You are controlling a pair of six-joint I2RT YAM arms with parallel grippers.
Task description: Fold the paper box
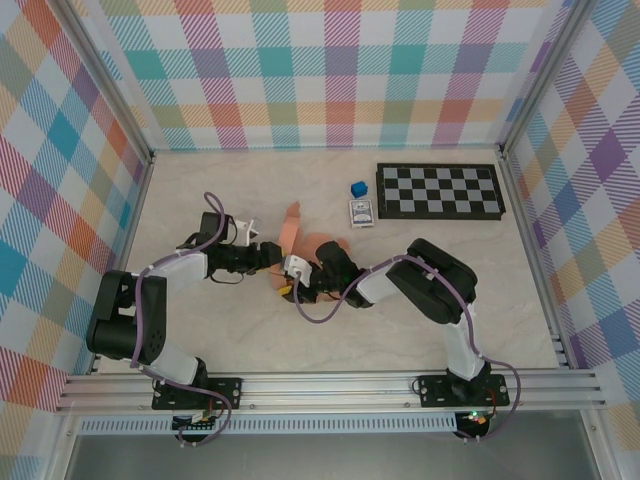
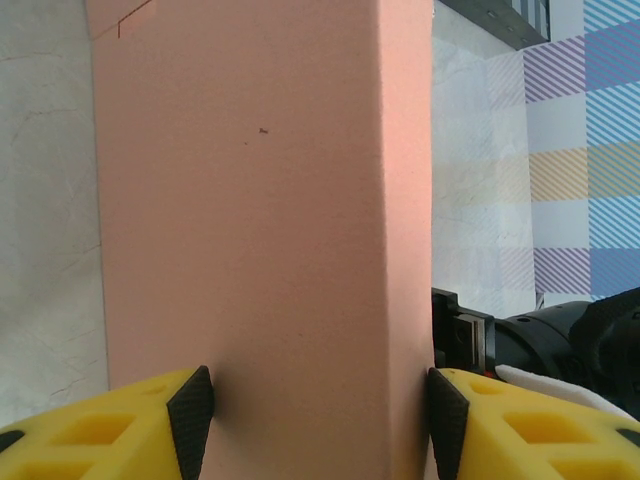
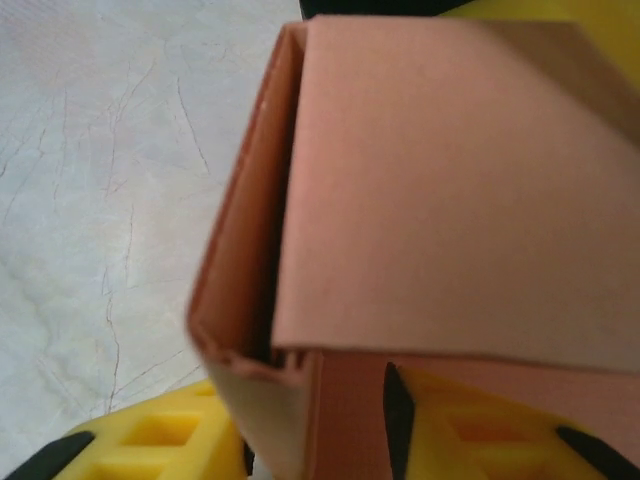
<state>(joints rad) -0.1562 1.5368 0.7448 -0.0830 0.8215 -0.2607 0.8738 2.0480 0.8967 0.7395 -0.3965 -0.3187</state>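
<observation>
Sits near the middle of the table: paper box, caught between both arms. Left gripper pinching it across its width, black pads pressed flat against opposite walls, a plain salmon face running up toward 12 o'clock in the left wrist view. Right gripper clamped on the box's near end; top flap folded over, with a dark slit open along its 9 o'clock edge. Checkerboard well apart at 2 o'clock from the box; blue cube and small card pack nearer, at 1 o'clock.
</observation>
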